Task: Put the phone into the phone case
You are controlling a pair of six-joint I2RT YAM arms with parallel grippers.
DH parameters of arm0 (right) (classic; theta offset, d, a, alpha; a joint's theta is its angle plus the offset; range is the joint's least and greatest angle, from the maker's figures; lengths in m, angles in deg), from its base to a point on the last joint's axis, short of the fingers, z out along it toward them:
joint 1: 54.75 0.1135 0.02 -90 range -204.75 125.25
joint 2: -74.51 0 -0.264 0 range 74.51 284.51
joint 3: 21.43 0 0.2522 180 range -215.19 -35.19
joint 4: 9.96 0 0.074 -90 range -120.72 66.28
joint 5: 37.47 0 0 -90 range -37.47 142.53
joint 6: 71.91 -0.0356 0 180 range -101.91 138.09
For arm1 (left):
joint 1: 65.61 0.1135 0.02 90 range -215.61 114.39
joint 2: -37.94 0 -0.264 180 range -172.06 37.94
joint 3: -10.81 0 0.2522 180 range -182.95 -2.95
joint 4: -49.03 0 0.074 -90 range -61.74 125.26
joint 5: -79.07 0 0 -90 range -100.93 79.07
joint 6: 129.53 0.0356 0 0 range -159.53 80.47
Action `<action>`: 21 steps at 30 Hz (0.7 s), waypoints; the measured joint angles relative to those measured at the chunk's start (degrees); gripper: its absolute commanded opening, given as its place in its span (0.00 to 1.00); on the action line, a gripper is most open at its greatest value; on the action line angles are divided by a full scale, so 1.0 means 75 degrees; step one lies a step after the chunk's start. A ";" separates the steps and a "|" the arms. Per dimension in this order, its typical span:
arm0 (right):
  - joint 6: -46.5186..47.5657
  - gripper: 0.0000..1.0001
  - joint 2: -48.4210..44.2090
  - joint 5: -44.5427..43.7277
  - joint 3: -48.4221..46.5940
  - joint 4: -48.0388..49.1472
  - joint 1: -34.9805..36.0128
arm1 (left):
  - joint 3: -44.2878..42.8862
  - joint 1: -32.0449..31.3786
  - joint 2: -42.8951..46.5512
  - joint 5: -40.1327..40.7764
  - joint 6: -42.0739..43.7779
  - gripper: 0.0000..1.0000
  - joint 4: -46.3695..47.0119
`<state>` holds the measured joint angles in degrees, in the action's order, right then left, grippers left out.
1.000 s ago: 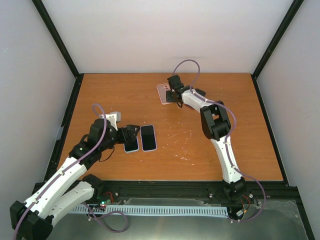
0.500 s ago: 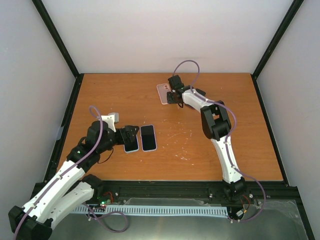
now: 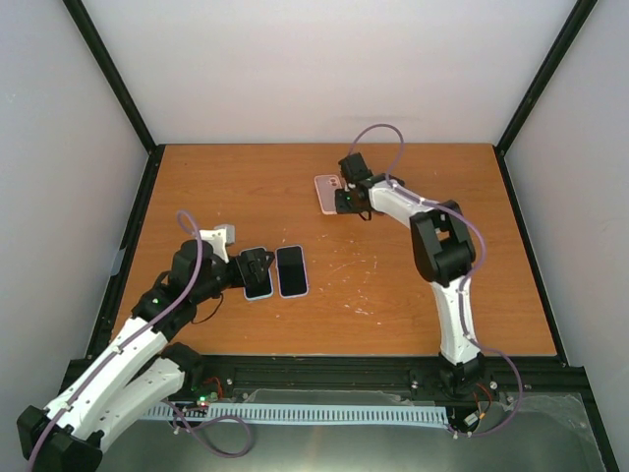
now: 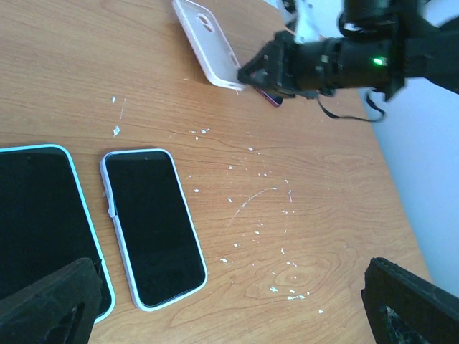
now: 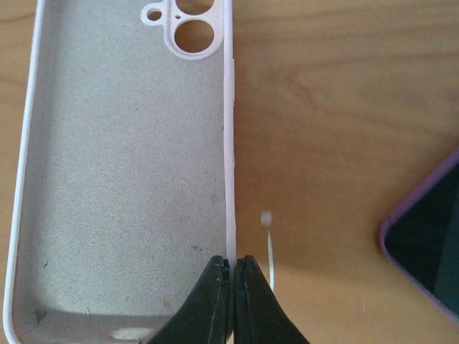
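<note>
An empty pink phone case [image 3: 327,192] lies open side up at the back of the table; it also shows in the right wrist view [image 5: 122,165] and the left wrist view [image 4: 208,43]. My right gripper [image 3: 344,200] [image 5: 232,283] is shut on the case's right side wall. A purple-edged phone [image 5: 427,244] lies just right of the case. Two dark-screened phones lie side by side: a cyan-edged one [image 4: 36,229] [image 3: 257,282] and a white-edged one [image 4: 152,226] [image 3: 291,270]. My left gripper [image 3: 256,264] [image 4: 229,315] is open and empty, high over the cyan-edged phone.
The wooden table [image 3: 393,285] has white scratch marks [image 4: 272,208] right of the two phones. Black frame posts and white walls close in the sides and back. The right arm [image 3: 437,246] stretches across the table's right half.
My right gripper has dragged the pink case a little to the right and nearer, and its arm has swung right. My left arm has shifted slightly and stays over the cyan-edged phone.
</note>
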<state>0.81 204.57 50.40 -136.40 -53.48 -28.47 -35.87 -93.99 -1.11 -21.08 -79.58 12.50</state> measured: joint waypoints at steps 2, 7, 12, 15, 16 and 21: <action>-0.0154 0.03 -0.0731 0.0131 0.0877 0.0119 0.0003 | 0.0000 0.0000 -0.0050 -0.0035 -0.0023 0.99 0.0009; -0.0609 0.03 -0.2725 0.0347 0.2876 0.0289 0.0067 | 0.0000 0.0000 -0.0370 -0.0119 -0.0087 1.00 0.0073; -0.1084 0.03 -0.4371 0.0227 0.4348 0.0291 0.0501 | 0.0000 0.0000 -0.0632 -0.0134 -0.0099 1.00 0.0119; -0.1367 0.03 -0.5033 0.0195 0.5161 0.0280 0.0868 | 0.0000 0.0000 -0.0673 -0.0128 -0.0096 1.00 0.0187; -0.1489 0.03 -0.5231 0.0195 0.5464 0.0265 0.1005 | 0.0000 0.0000 -0.0673 -0.0128 -0.0096 1.00 0.0230; -0.2060 0.03 -0.5948 0.0137 0.6881 0.0364 0.1591 | 0.0006 0.0000 -0.0673 -0.0085 -0.0096 0.99 0.0402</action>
<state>-14.64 159.96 51.43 -84.79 -50.74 -16.53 -35.83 -93.99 -6.15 -21.72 -80.30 15.52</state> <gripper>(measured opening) 0.032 0.995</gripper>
